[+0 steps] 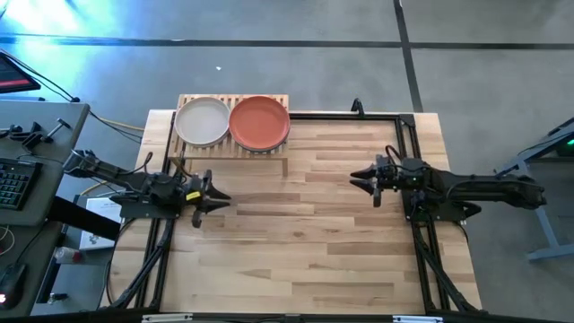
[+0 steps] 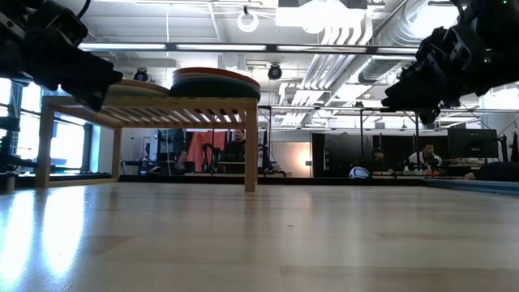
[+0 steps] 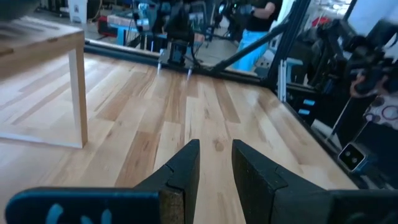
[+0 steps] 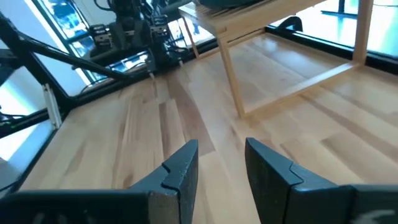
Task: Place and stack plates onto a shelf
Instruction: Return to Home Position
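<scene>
Left hand (image 1: pixel 222 198), right hand (image 1: pixel 355 178), empty, plates (image 1: pixel 260 121) on shelf (image 1: pixel 235 100), side by side

Grey concrete floor (image 1: pixel 484 54), crossed by dark seams, lies all around the pale wood surface (image 1: pixel 314 224). Left of the surface stands a grey desk (image 1: pixel 63 121) with a keyboard (image 1: pixel 13 184). Beyond the surface are bright windows (image 2: pixel 69 146), a monitor (image 2: pixel 470 142) and seated people (image 2: pixel 426 156). Above it, white ducts (image 2: pixel 357 32) and strip lights (image 2: pixel 211 47) cross an open ceiling.
</scene>
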